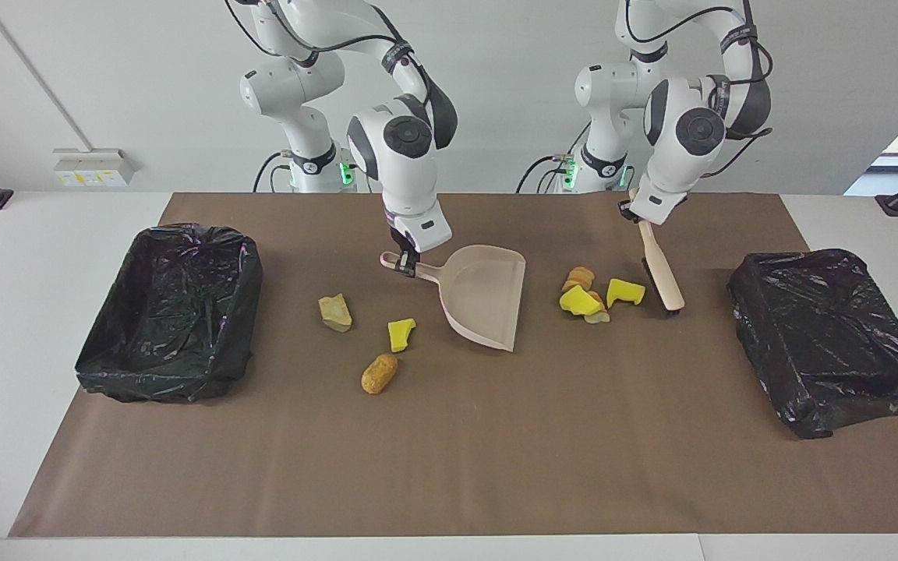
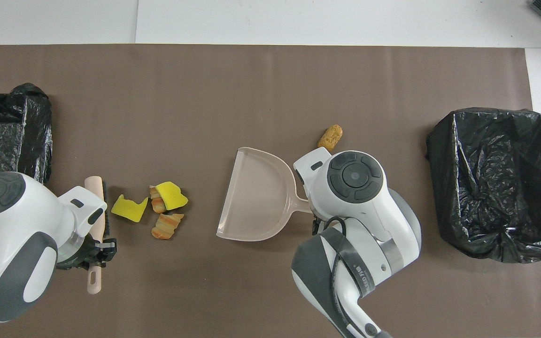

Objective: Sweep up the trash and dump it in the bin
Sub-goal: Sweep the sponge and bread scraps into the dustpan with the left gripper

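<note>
1. Facing view: right gripper (image 1: pixel 408 263) clamps the dustpan (image 1: pixel 488 300) handle; pan held above the mat.
2. Left gripper (image 1: pixel 636 212) grips the brush (image 1: pixel 661 269), bristles down beside a cluster of 4 scraps (image 1: pixel 593 298).
3. 3 scraps (image 1: pixel 379 339) lie between dustpan and the right arm's bin (image 1: pixel 168 312).

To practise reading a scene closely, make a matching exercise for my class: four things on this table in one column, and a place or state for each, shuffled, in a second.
1 dustpan
2 brush
3 oval bread piece
4 bin

a lined with black bag
b handle in right gripper
c lying alone on mat
d held by left gripper

Pairs: 1-b, 2-d, 3-c, 4-a
</note>
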`<state>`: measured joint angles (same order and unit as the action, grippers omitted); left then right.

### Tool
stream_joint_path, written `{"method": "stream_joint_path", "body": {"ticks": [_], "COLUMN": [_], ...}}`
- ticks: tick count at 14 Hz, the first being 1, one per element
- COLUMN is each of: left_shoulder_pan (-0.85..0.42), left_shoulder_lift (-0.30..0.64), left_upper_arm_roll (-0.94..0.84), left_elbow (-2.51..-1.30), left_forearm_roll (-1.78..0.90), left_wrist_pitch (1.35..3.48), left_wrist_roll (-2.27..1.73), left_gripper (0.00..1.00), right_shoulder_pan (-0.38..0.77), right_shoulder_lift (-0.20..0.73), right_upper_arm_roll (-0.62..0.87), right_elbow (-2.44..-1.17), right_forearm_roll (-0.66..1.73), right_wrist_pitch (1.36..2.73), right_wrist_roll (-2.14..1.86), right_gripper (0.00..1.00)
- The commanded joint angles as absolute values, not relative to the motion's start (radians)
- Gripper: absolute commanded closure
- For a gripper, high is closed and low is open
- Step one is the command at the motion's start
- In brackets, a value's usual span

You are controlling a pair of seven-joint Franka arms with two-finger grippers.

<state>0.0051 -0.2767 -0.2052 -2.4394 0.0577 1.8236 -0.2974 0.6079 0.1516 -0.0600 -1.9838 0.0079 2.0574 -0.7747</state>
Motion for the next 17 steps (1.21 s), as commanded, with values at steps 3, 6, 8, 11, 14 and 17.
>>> {"method": "stream_joint_path", "body": {"ticks": [3,6,8,11,14,17], "left_shoulder_pan": [-0.06,-0.116,-0.155,-0.231,-0.3,-0.366], "left_shoulder_lift": [-0.255,-0.174,-0.141,-0.092,-0.071,-0.038], "left_upper_arm_roll": [-0.209,-0.209,-0.21,-0.209,-0.209,-0.21], "left_elbow": [-2.48,-2.451,-2.447,-2.393,-2.347,-2.284], "left_forearm_roll": [0.061,-0.012,-0.075,-0.178,-0.236,-0.253], "left_wrist_pitch": [1.957,2.018,2.066,2.082,2.08,2.065], "left_wrist_roll": [-0.291,-0.291,-0.304,-0.304,-0.287,-0.281], "left_gripper": [1.0,1.0,1.0,1.0,1.0,1.0], "right_shoulder_pan": [0.661,0.666,0.666,0.666,0.666,0.666], "right_shoulder_lift": [0.176,0.183,0.181,0.181,0.181,0.181], "right_upper_arm_roll": [-0.057,-0.055,-0.057,-0.057,-0.055,-0.055], "right_elbow": [-1.99,-1.983,-1.983,-1.983,-1.983,-1.983], "right_forearm_roll": [-0.069,-0.094,-0.094,-0.094,-0.094,-0.094], "right_wrist_pitch": [2.077,2.065,2.063,2.062,2.059,2.059], "right_wrist_roll": [-0.672,-0.649,-0.647,-0.646,-0.632,-0.63], "right_gripper": [1.0,1.0,1.0,1.0,1.0,1.0]}}
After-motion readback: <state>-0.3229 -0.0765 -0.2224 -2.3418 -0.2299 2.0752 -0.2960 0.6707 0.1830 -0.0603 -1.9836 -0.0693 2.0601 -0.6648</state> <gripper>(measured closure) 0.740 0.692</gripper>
